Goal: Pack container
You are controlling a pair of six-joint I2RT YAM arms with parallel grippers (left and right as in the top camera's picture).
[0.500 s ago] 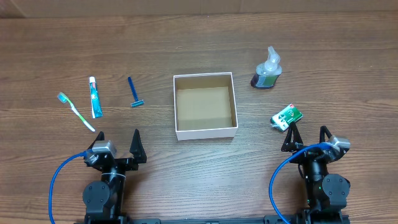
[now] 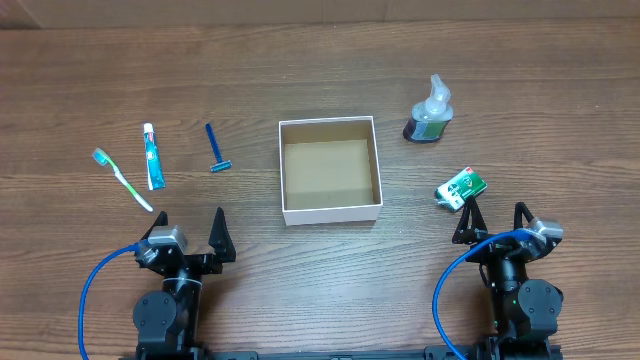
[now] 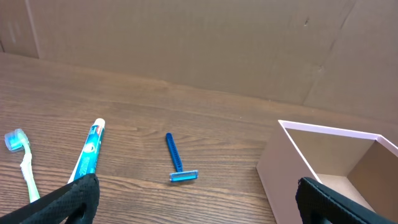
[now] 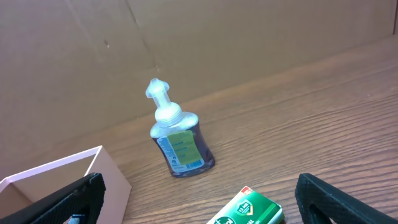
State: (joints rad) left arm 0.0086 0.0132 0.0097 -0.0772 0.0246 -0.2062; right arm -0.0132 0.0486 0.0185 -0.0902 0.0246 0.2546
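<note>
Currently the left tool (image 2: 190, 235) and right tool (image 2: 495, 225) sit spread and empty; a careless grab could topple the soap bottle (image 2: 429, 112).

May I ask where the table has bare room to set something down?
Free: between razor and box; between box and soap bottle; in front of the box, between the left gripper and right gripper. Crowded: toothbrush, toothpaste and razor on the left; green packet by the right gripper.
</note>
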